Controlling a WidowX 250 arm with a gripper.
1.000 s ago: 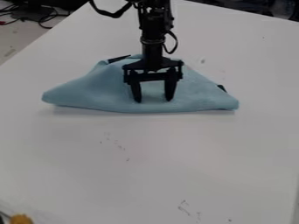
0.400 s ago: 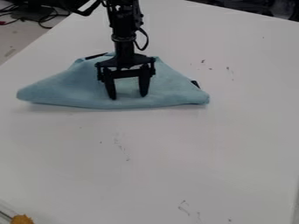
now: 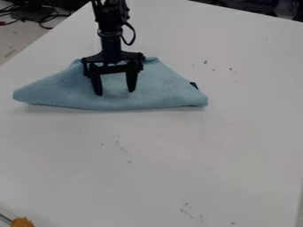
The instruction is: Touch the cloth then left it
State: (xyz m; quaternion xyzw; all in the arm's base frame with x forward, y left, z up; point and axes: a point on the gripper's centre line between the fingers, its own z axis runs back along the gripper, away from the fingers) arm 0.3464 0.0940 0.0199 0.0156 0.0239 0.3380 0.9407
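My black gripper (image 3: 114, 92) hangs over the left half of the table, its two fingers apart and pointing down. Behind the fingers lies the light blue cloth (image 3: 160, 91), folded into a low, wide triangle with its long edge toward the camera. The fingertips overlap the cloth's middle-left part; whether they press on it or hover just above cannot be told. Part of the cloth's upper edge is hidden by the gripper.
The white table (image 3: 177, 155) has small dark marks. An orange-yellow object (image 3: 22, 222) sits at the bottom left corner. Dark cables (image 3: 44, 17) lie beyond the table's edge at the upper left.
The gripper has moved left, lately also slightly up in the view. The cloth has shifted left along with it, mostly in the earlier part. The fingers have stayed apart.
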